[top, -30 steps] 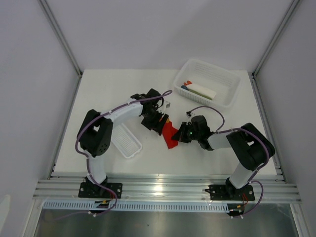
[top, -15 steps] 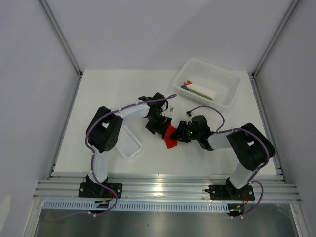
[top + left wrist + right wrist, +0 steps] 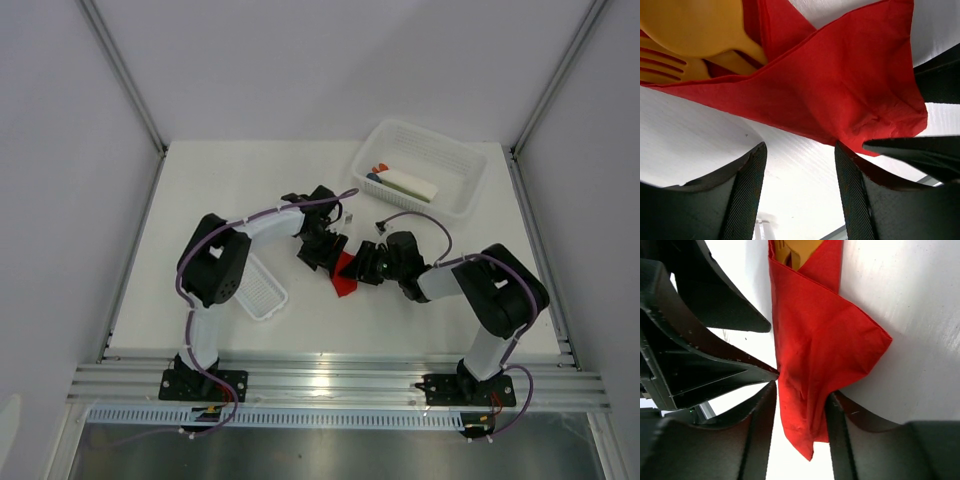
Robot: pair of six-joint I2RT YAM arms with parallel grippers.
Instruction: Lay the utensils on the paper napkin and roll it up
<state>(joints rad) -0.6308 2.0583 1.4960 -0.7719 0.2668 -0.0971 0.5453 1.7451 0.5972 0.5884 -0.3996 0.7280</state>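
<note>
The red paper napkin point(image 3: 346, 274) lies mid-table, folded over the orange utensils. In the left wrist view the napkin point(image 3: 840, 85) covers the utensils' handles, and a spoon head and fork tines point(image 3: 695, 35) stick out at the top left. My left gripper point(image 3: 322, 252) point(image 3: 800, 190) is open and empty, and its right fingertip touches the napkin's crumpled corner. My right gripper point(image 3: 368, 268) point(image 3: 801, 430) faces it and is closing on the napkin's point(image 3: 810, 355) bunched lower fold, with both fingers touching the paper. The left gripper's fingertip sits right beside it.
A white mesh basket point(image 3: 470, 165) with white, blue and red items point(image 3: 400, 183) stands at the back right. A narrow white plastic tray point(image 3: 256, 287) lies by the left arm's elbow. The two grippers are almost touching over the napkin.
My left gripper has moved right, up against the napkin, with its elbow swinging in. My right gripper has shifted slightly. The napkin looks more bunched.
</note>
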